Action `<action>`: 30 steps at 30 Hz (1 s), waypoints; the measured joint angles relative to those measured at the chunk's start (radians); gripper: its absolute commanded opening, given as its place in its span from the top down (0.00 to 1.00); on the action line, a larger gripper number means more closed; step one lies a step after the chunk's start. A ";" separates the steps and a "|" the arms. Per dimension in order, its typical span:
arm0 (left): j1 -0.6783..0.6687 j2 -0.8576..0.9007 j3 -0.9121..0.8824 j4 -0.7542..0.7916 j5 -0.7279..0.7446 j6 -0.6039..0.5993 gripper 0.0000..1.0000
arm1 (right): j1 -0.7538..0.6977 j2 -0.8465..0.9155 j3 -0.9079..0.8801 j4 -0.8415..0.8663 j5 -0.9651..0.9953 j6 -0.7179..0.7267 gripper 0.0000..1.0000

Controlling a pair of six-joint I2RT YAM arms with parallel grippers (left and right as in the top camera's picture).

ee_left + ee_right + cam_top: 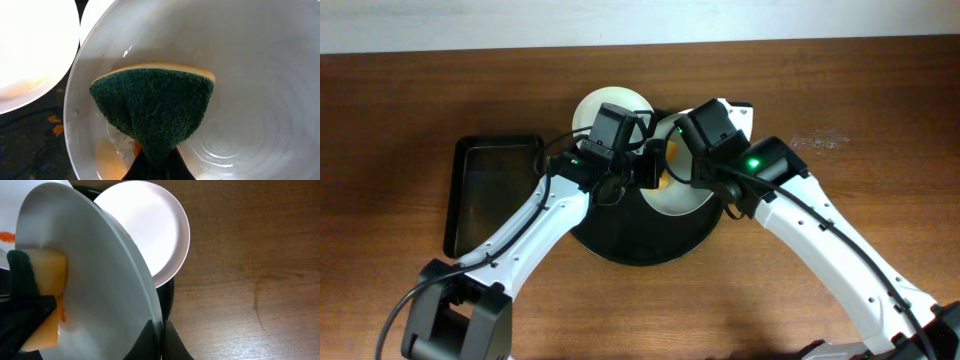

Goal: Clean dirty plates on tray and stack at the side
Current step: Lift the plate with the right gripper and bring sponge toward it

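My right gripper [162, 335] is shut on the rim of a white plate [100, 280] and holds it tilted above the round black tray [640, 240]. My left gripper [159, 167] is shut on a green and yellow sponge [152, 107], whose face presses against the held plate [250, 75]. An orange sauce smear [107, 155] sits low on that plate beside the sponge. A second white plate [605, 102] lies at the tray's back left [145, 225]. At the top left of the right wrist view, a white surface carries an orange streak [6, 236].
A smaller rectangular black tray [490, 190] lies to the left of the round one. Orange crumbs [55, 125] dot the round tray's floor. Brown wooden table [840, 90] surrounds everything.
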 measured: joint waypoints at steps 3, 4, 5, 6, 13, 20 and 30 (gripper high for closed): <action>-0.021 0.011 0.000 0.018 -0.001 -0.007 1.00 | 0.000 0.000 0.009 -0.006 -0.011 0.003 0.96; -0.034 0.021 0.000 0.034 -0.002 -0.008 1.00 | 0.000 0.000 0.009 -0.009 -0.011 0.004 0.96; -0.049 0.032 0.000 0.052 -0.005 -0.010 1.00 | 0.001 0.000 0.009 -0.008 -0.011 0.003 0.96; -0.059 0.039 0.000 0.061 -0.008 -0.011 1.00 | 0.006 0.000 0.009 -0.006 -0.010 0.004 0.96; -0.069 0.042 0.000 0.090 -0.058 -0.026 1.00 | 0.050 0.004 0.063 0.014 -0.048 -0.011 0.96; -0.093 0.049 0.000 0.085 -0.139 -0.026 1.00 | 0.089 -0.006 0.146 0.054 -0.270 -0.023 0.96; -0.031 0.007 0.000 0.032 -0.164 -0.012 0.53 | -0.011 -0.007 0.146 -0.027 -0.286 -0.097 0.06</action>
